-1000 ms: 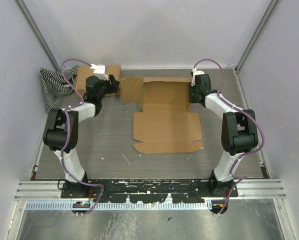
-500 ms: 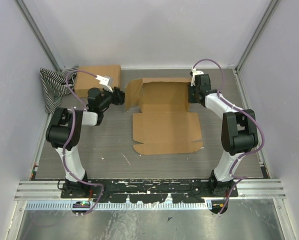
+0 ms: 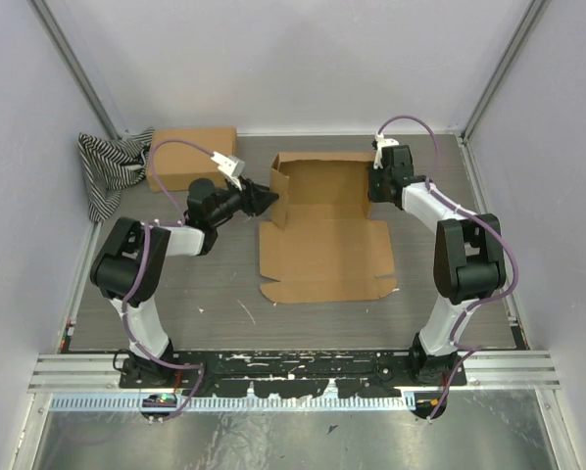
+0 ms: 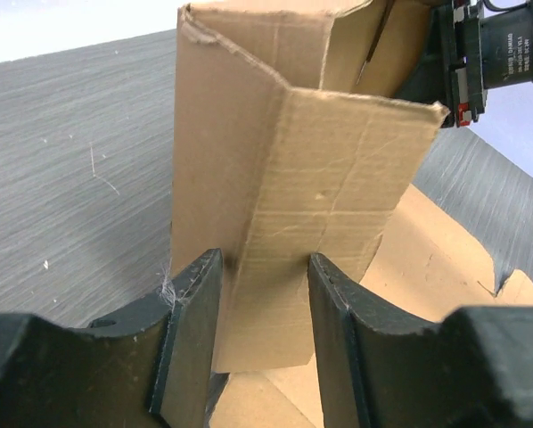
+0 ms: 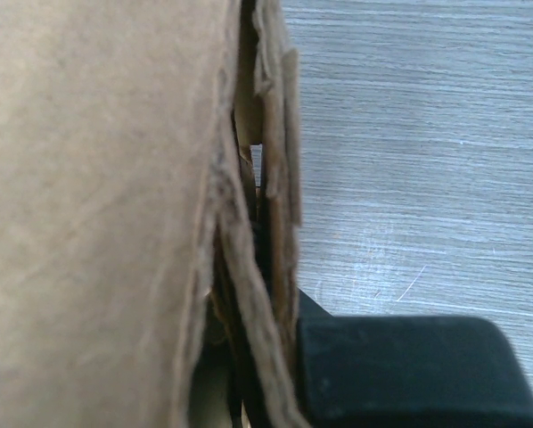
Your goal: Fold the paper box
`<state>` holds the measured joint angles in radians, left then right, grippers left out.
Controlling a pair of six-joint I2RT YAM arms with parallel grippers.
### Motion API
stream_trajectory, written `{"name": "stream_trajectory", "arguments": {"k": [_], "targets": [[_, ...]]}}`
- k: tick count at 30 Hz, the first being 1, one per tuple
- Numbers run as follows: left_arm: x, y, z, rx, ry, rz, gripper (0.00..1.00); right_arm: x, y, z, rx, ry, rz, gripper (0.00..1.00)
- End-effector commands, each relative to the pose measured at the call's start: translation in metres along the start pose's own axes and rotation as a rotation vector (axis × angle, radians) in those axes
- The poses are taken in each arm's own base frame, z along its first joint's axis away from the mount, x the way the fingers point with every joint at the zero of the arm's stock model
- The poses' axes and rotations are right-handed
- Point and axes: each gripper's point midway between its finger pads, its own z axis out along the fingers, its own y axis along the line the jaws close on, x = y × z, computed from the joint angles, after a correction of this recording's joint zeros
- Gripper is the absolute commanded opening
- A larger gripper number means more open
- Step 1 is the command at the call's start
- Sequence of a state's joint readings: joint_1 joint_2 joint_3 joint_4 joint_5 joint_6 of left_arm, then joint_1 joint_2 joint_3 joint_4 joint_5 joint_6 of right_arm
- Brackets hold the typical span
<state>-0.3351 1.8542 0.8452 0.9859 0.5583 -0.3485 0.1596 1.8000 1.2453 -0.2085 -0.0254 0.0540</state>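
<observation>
The brown paper box [image 3: 327,259] lies unfolded mid-table, its front panel flat. Its back part is raised, with the left side flap [image 3: 278,188] standing upright. My left gripper [image 3: 267,199] is at that flap from the left. In the left wrist view its fingers stand apart on either side of the folded flap [image 4: 338,178], the left gripper [image 4: 265,294] open. My right gripper [image 3: 379,186] is at the box's right wall, shut on the layered cardboard edge [image 5: 271,205]. One black finger [image 5: 409,366] shows; the other is hidden behind the cardboard.
A second, closed cardboard box [image 3: 190,157] sits at the back left beside a striped cloth [image 3: 107,171]. Grey enclosure walls close in the table on three sides. The right arm's gripper body [image 4: 503,45] shows beyond the flap.
My left arm swung right from the back-left box to the paper box's left flap. That flap went from sticking out to the left to being folded inward. The left jaws narrowed. The right arm held still.
</observation>
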Motion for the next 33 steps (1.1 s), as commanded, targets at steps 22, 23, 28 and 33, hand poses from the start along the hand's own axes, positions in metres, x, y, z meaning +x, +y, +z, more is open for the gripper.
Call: {"name": "stream_trajectory", "arguments": {"k": [22,23,28,33], "targets": [[-0.022,0.022,0.024,-0.248,-0.054,0.203,0.47,-0.015,0.037,-0.016,-0.082,-0.079,-0.069,0.08],[-0.021,0.026,0.023,-0.271,-0.054,0.212,0.47,-0.015,0.038,-0.016,-0.082,-0.079,-0.07,0.08],[-0.021,0.037,0.019,-0.397,-0.023,0.276,0.46,-0.015,0.041,-0.019,-0.075,-0.086,-0.069,0.08],[-0.017,0.038,0.019,-0.461,-0.009,0.3,0.47,-0.016,0.049,-0.02,-0.1,-0.093,-0.074,0.08]]}}
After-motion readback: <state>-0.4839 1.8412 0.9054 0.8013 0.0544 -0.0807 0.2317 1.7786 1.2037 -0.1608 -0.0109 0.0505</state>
